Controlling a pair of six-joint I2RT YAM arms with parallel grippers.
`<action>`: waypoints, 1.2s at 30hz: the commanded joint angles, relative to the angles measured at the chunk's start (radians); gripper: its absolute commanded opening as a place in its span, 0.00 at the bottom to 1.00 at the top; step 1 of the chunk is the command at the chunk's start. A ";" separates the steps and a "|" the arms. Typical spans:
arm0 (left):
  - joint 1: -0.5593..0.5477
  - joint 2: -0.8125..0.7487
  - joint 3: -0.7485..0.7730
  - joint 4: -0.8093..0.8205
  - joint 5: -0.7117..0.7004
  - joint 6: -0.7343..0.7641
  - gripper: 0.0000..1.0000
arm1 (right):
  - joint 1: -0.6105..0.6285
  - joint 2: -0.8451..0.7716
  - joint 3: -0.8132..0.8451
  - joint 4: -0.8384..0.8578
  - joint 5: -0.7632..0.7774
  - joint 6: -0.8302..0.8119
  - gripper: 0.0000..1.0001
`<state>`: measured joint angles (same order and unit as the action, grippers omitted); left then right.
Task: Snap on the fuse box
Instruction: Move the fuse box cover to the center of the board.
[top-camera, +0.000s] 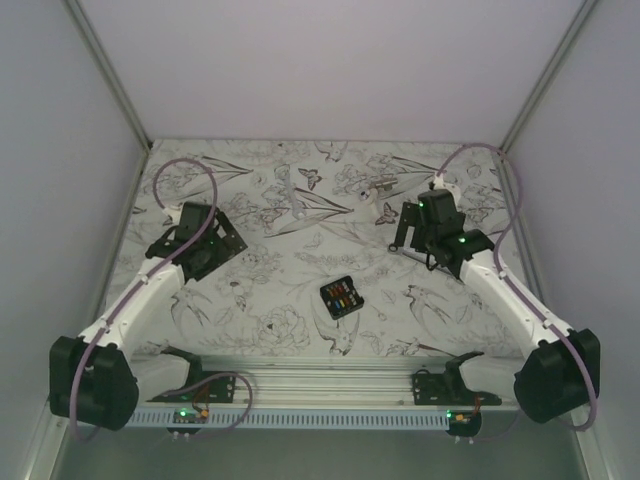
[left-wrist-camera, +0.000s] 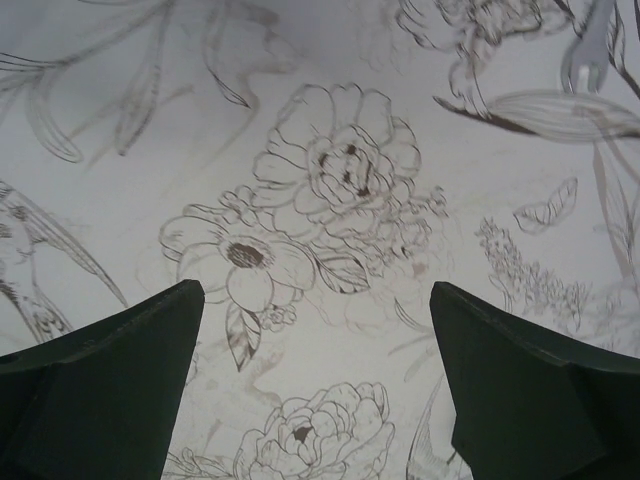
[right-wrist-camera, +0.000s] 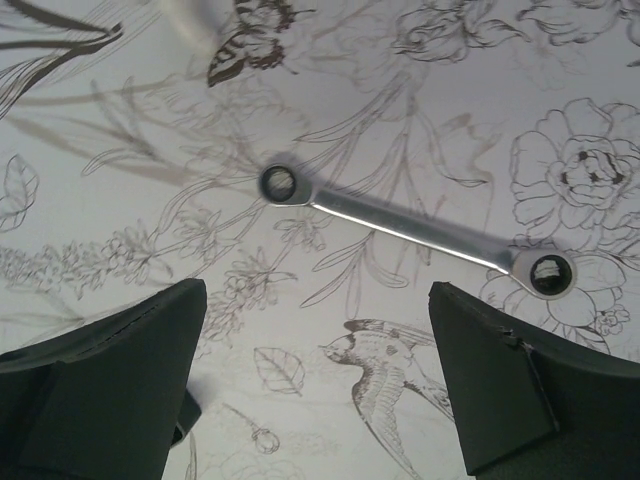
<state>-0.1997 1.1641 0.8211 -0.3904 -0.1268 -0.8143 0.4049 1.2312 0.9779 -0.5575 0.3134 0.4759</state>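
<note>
Both jaws spread wide and empty; fuse box (top-camera: 342, 297) lying free on the table (top-camera: 270, 300).

Left jaws: parted, nothing between them, held over bare floral print in the left wrist view. Right jaws: likewise parted and empty, with a silver wrench (right-wrist-camera: 415, 228) flat on the table just ahead of them, lying diagonally, a ring end at each tip (neither finger touches it). Top view: left arm (top-camera: 150, 285) reaches over the left side of the table, right arm (top-camera: 505, 285) over the right rear. Fuse box sits between them near mid-table, toward the near edge, closer to the right jaws but well apart from both. It is black, face up, with rows of coloured fuses showing. A small white part (top-camera: 296, 207) lies farther back.
</note>
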 joint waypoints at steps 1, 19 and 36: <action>0.059 -0.005 0.021 -0.040 -0.062 0.008 1.00 | -0.071 -0.035 -0.033 0.082 0.020 -0.017 1.00; 0.355 0.261 0.115 -0.061 -0.189 -0.010 1.00 | -0.250 -0.031 -0.188 0.215 0.017 -0.049 1.00; 0.508 0.620 0.399 -0.105 -0.176 0.062 1.00 | -0.262 0.075 -0.213 0.321 -0.087 -0.111 1.00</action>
<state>0.2523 1.7027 1.1610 -0.4690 -0.4072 -0.8066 0.1535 1.2980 0.7727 -0.2878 0.2569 0.3935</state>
